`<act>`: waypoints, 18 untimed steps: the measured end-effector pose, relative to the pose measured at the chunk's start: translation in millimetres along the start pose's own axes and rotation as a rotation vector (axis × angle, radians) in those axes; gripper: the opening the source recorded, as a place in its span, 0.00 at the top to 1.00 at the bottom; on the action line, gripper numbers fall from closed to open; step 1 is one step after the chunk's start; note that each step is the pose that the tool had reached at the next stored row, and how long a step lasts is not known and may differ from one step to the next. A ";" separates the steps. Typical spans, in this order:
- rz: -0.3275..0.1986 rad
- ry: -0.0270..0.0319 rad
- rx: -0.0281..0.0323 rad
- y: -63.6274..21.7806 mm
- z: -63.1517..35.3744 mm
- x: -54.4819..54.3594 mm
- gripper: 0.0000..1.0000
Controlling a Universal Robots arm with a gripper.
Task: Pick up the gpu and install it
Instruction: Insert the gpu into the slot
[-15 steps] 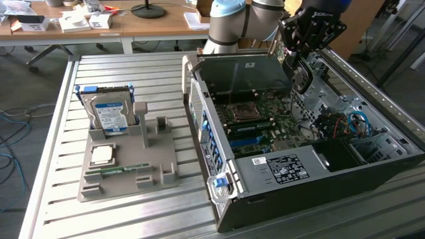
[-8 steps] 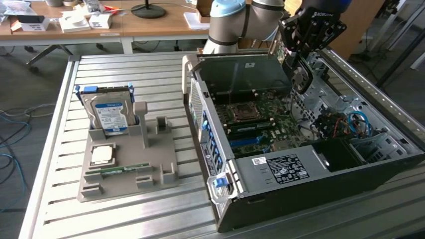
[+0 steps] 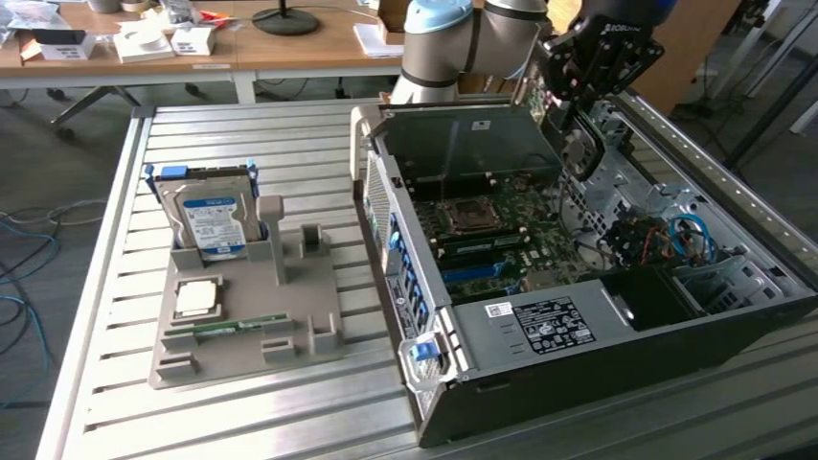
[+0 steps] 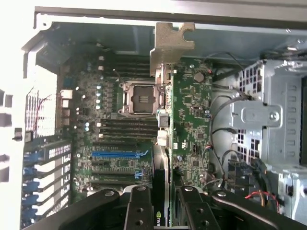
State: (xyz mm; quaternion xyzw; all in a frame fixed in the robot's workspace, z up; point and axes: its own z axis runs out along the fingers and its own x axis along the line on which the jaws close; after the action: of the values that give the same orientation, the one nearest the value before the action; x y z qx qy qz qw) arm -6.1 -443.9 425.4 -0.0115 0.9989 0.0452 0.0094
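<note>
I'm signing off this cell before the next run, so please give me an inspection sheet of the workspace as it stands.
Surface: slatted metal table, carrying an open computer case and a grey holder.
Job's things: gpu held edge-on over the motherboard inside the case.
Clutter: hard drive standing in the holder; processor and memory stick lying in it.
Grippers: gripper shut on the gpu.
Cables: blue and red leads inside the case; loose floor cables at the exterior view's left.
Surroundings: wooden desk behind, with boxes.
</note>
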 end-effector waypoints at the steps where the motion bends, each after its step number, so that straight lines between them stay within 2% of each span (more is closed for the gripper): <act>1: -0.018 0.0016 0.0000 0.0 0.1 0.0 0.74; 18: -0.325 0.0295 -0.0019 -0.2 2.4 0.1 0.74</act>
State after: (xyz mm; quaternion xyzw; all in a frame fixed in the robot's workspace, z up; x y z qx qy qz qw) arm -6.2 -444.0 422.9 -0.1738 0.9838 0.0439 0.0019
